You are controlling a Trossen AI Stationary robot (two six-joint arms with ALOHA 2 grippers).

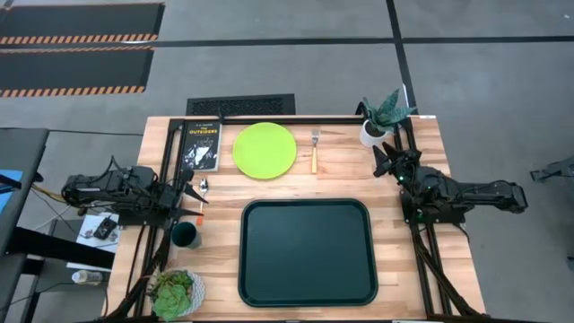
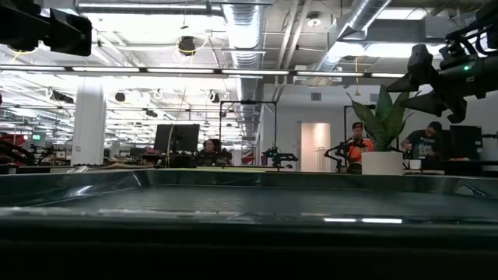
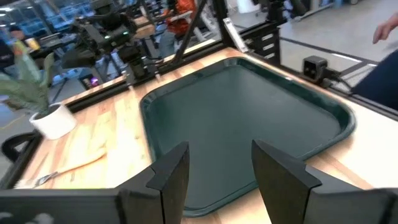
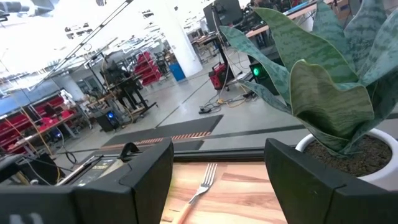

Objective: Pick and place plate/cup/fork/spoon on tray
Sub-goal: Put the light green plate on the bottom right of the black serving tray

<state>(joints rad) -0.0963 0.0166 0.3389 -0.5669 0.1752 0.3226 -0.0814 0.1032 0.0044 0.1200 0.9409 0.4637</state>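
Note:
The dark green tray (image 1: 305, 253) lies in the middle of the table toward its near edge, filling the left wrist view (image 3: 249, 112). Beyond it rest the lime-green plate (image 1: 265, 150) and, to the plate's right, the fork (image 1: 315, 151) with its yellow handle. The teal cup (image 1: 186, 235) stands left of the tray. The spoon (image 1: 204, 186) lies just beside my left gripper (image 1: 193, 190), which hovers open at the table's left edge (image 3: 219, 149). My right gripper (image 1: 387, 161) hangs open at the right edge (image 4: 219, 149), pointing toward the fork (image 4: 202, 183).
A black book (image 1: 201, 144) lies at the far left beside the plate. A white pot with a spiky plant (image 1: 381, 121) stands at the far right corner, close to my right gripper. A succulent in a pot (image 1: 177, 294) sits at the near left corner.

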